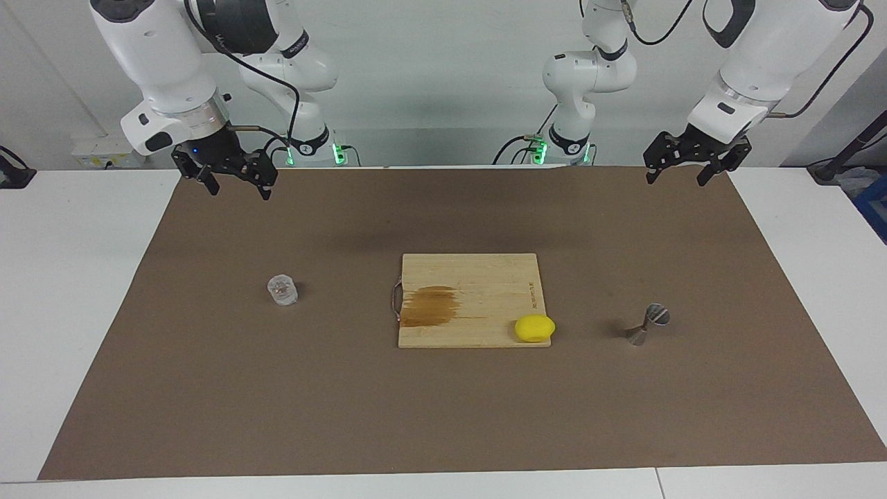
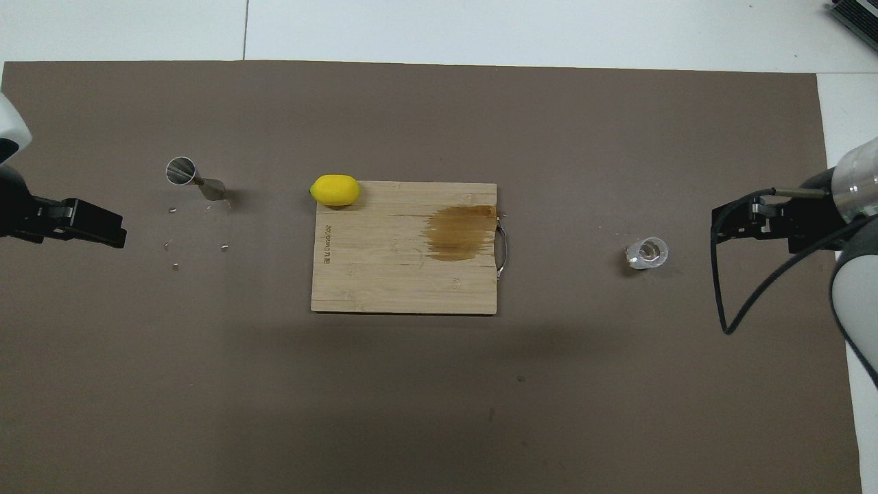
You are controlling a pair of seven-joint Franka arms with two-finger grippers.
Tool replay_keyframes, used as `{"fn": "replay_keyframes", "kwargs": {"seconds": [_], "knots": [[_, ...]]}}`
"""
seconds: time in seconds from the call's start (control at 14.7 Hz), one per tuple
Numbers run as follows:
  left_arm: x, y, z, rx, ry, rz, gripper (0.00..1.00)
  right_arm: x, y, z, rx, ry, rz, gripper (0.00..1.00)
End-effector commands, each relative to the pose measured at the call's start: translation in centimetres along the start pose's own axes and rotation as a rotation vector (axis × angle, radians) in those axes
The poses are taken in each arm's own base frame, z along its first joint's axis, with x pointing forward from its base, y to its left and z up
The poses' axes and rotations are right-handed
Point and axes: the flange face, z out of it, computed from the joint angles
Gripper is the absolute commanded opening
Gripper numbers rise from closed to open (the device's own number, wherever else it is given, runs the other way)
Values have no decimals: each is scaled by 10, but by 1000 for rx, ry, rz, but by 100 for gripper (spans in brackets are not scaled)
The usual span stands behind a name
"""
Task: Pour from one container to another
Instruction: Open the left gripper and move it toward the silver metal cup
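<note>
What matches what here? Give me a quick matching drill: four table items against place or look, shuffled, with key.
1. glass cup
2. jigger
3. lemon
4. cutting board

A. bears a brown stain
B. yellow, on the board's corner
C. on the mat, toward the left arm's end
D. on the mat, toward the right arm's end

Pairs: 1-D, 2-C, 3-B, 4-A
</note>
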Motion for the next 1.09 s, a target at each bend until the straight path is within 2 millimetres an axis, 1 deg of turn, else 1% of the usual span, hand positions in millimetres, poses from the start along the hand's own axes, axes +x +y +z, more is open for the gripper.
{"fn": "replay_keyframes", "kwargs": {"seconds": [0.0,0.34,0.48,0.61,0.68,0.95,1.02], "knots": [[-7,3,-1,15,0,10,100,-6,4,-1,24,-7,-10,100],[-8,2,0,14,-3,12,100,-6,4,-2,24,-5,-10,100],[-11,5,8,16,-9,18,100,-6,4,-1,24,-7,-10,100],[-8,6,17,19,42,16,100,-6,4,-1,24,-7,-10,100],[-6,6,19,19,56,15,100,-6,4,-1,24,-7,-10,100],[10,8,28,-10,55,14,100,-6,4,-1,24,-7,-10,100],[22,3,31,-31,32,3,100,-6,4,-2,24,-5,-10,100]]}}
